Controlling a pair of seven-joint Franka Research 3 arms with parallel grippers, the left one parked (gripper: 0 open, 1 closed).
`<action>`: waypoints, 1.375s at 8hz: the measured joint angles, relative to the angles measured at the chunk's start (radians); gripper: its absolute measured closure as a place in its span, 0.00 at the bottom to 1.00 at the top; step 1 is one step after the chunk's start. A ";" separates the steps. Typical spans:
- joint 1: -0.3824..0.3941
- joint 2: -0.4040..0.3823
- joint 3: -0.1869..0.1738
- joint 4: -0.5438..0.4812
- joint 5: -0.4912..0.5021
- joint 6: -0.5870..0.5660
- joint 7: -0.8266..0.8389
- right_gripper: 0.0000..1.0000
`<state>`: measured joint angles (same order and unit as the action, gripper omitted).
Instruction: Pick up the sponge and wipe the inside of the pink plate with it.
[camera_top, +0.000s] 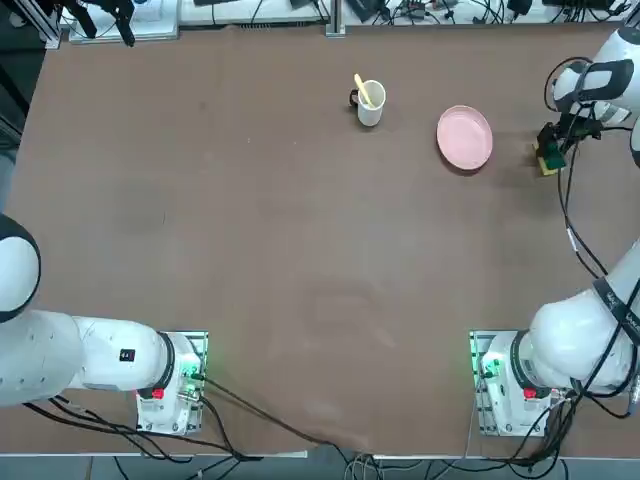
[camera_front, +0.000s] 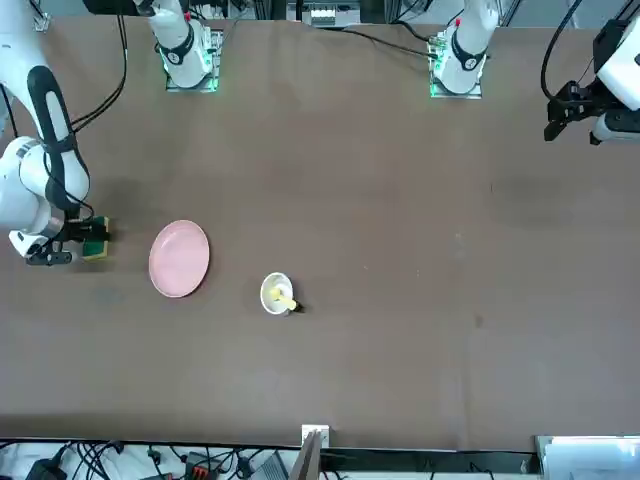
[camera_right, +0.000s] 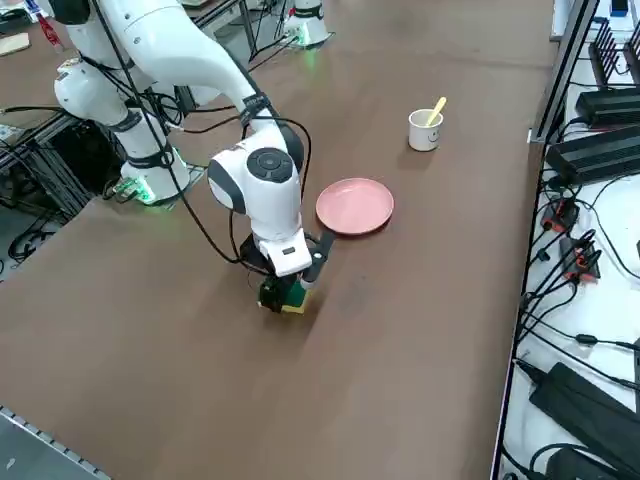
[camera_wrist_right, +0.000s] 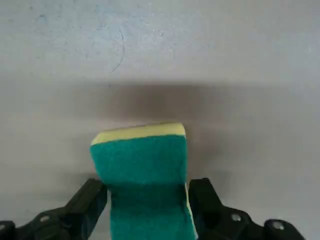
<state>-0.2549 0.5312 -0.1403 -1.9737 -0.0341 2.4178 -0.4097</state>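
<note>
The sponge (camera_wrist_right: 142, 170), green on top with a yellow layer beneath, lies on the brown table near its right edge. It shows as a small block (camera_top: 547, 162) to the right of the pink plate (camera_top: 464, 137), with bare table between them. My right gripper (camera_wrist_right: 148, 197) is lowered over the sponge (camera_right: 291, 300) and stands open, one black finger on each side of it. The plate (camera_right: 354, 205) is round, shallow and has nothing in it. From the front, the sponge (camera_front: 96, 243) pokes out beside the gripper (camera_front: 82, 241), and the plate (camera_front: 179, 258) lies further along the table.
A white mug (camera_top: 371, 103) with a yellow utensil in it stands to the left of the plate, also seen as the mug (camera_right: 425, 130) beyond the plate. Cables and black boxes (camera_right: 590, 150) lie past the table's far edge. The parked left arm (camera_top: 60, 355) sits at the near left.
</note>
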 joint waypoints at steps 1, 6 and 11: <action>0.000 0.011 0.000 0.000 0.000 0.013 0.000 0.02; 0.002 0.004 0.007 0.019 0.001 0.018 0.000 0.25; 0.113 -0.116 0.049 0.024 0.037 -0.138 0.152 0.34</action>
<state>-0.1422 0.4149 -0.0916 -1.9493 0.0034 2.2796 -0.2576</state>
